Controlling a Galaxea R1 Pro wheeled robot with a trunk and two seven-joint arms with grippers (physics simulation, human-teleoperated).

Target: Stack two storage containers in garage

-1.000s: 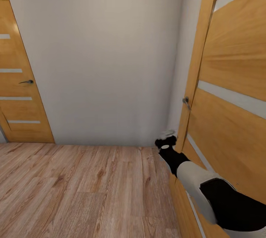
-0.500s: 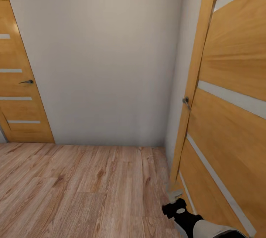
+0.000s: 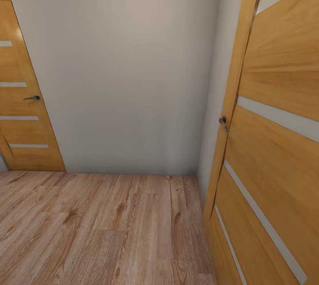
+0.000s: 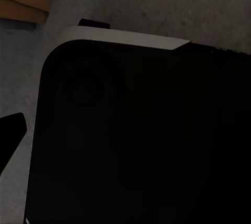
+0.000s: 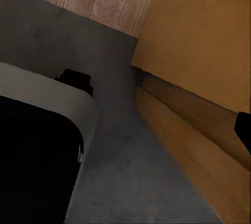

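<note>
Left wrist view: dark robot body (image 4: 141, 140), unclear.

Plain pale grey wall (image 3: 128, 68) stood ahead over light wood-plank floor (image 3: 102, 227). Orange wooden door with white stripes and dark lever handle (image 3: 22, 99) sat far left; similar open door (image 3: 274, 134) stood close right.
</note>
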